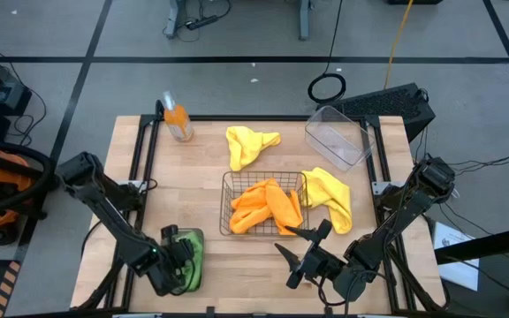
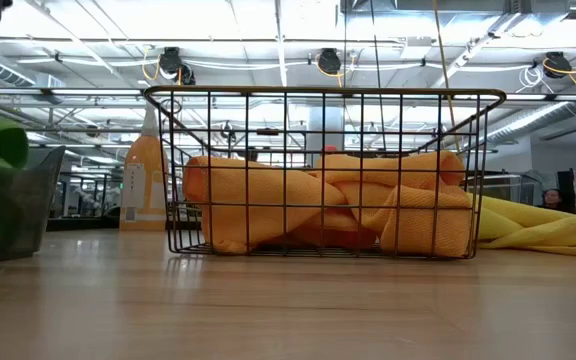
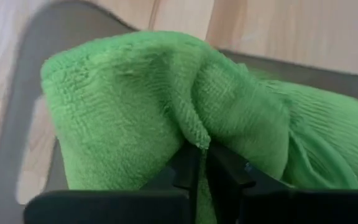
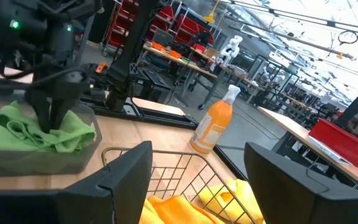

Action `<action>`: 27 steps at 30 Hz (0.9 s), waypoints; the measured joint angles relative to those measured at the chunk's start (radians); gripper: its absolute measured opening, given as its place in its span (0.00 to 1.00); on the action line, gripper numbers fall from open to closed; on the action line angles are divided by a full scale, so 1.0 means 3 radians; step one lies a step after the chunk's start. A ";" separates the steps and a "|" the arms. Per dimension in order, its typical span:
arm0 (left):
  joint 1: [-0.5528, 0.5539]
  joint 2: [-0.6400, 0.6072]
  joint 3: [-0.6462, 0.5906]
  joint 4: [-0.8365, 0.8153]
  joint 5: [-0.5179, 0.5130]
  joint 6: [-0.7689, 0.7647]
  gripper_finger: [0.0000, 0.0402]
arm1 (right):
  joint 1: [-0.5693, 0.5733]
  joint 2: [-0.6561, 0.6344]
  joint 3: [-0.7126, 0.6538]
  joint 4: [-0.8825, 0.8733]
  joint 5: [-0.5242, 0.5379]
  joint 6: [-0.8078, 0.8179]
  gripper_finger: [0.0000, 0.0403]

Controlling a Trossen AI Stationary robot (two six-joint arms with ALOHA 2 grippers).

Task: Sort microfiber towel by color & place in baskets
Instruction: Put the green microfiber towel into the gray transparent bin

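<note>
A green microfiber towel (image 1: 189,256) lies bunched in the shallow grey tray (image 4: 36,163) at the table's near left. My left gripper (image 3: 202,168) stands over it, shut on the cloth. The dark wire-mesh basket (image 1: 228,181) at the table's middle holds orange towels (image 1: 268,206). One yellow towel (image 1: 249,145) lies crumpled beyond the basket. A second yellow towel (image 1: 330,194) lies at the basket's right. The clear plastic tub (image 1: 338,137) stands at the far right. My right gripper (image 1: 303,252) hovers open near the basket's near right corner, touching nothing. My left gripper pinches a raised fold of the green towel (image 3: 194,134) between its two fingers (image 3: 185,177), coming from above and pointing down, as the right wrist view shows (image 4: 53,115). The rest of the towel lies slack in the grey tray (image 3: 33,81).
An orange spray bottle (image 1: 178,119) stands at the far left of the table. Bare wood shows along the near edge between the tray and my right gripper, and to the left of the basket.
</note>
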 joint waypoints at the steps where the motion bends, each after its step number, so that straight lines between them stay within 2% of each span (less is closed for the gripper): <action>1: 0.0001 0.0047 0.0000 -0.0001 0.0009 -0.0039 0.09 | 0.0000 0.0000 0.0000 0.0000 -0.0001 0.0000 0.61; 8: 0.0000 0.0286 0.0005 0.0041 0.0007 -0.0058 0.07 | 0.0000 0.0000 0.0000 0.0000 -0.0005 0.0004 0.61; 16: 0.0000 0.0340 0.0003 0.0069 -0.0086 -0.0390 0.10 | 0.0023 0.0000 0.0000 0.0000 -0.0006 0.0056 0.61; 19: 0.0000 0.0342 0.0003 0.0069 -0.0062 -0.0396 0.16 | 0.0044 0.0000 0.0000 -0.0001 -0.0005 0.0057 0.61; 27: 0.0003 0.0134 0.0056 0.0009 0.0055 -0.0388 0.43 | 0.0116 0.0000 0.0000 -0.0004 0.0003 0.0020 0.61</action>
